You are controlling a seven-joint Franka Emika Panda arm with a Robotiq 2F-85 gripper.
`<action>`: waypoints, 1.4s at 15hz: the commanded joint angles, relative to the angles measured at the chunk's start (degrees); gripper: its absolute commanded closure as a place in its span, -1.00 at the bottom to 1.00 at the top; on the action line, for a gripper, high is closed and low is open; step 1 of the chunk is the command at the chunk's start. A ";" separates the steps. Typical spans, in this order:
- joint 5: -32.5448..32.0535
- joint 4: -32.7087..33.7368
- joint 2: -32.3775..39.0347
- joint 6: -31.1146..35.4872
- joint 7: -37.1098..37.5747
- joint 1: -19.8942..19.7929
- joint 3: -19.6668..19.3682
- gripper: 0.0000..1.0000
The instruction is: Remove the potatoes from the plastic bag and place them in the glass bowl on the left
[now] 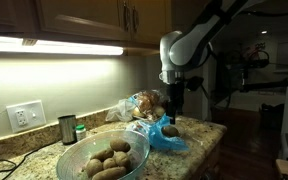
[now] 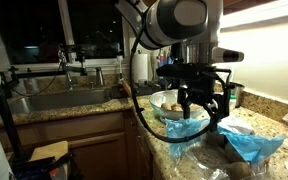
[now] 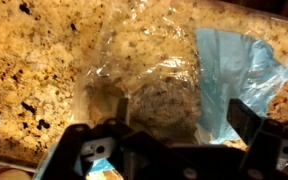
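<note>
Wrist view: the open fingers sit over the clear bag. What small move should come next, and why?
Probably a short, straight descent. The gripper is open above the plastic bag, and a potato shows through the plastic roughly between its fingers, not yet grasped. The glass bowl already holds several potatoes, so this looks like the next pick.

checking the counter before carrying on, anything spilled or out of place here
Nothing looks spilled or broken. The only untidy thing is a crumpled blue plastic bag lying on the granite counter beside the clear plastic bag. Some of the potatoes sit inside the glass bowl.
</note>
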 commanded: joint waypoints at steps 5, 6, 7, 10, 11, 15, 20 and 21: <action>-0.39 0.46 2.89 4.01 4.47 -0.25 -0.14 -1.00; -0.39 0.51 3.30 4.85 5.13 -0.34 -0.31 -1.00; -0.59 0.59 3.76 5.39 5.88 -0.39 -0.48 -1.00; -0.80 1.03 5.24 6.69 7.54 -0.56 -1.10 -1.00; -1.30 1.13 5.66 7.17 8.45 -0.57 -1.34 -1.00; -1.81 2.54 8.62 8.96 10.35 -0.92 -2.39 -1.00; -1.48 5.69 13.07 9.67 11.31 -1.10 -3.87 -1.00; -1.41 6.40 13.81 9.64 11.46 -1.10 -4.14 -1.00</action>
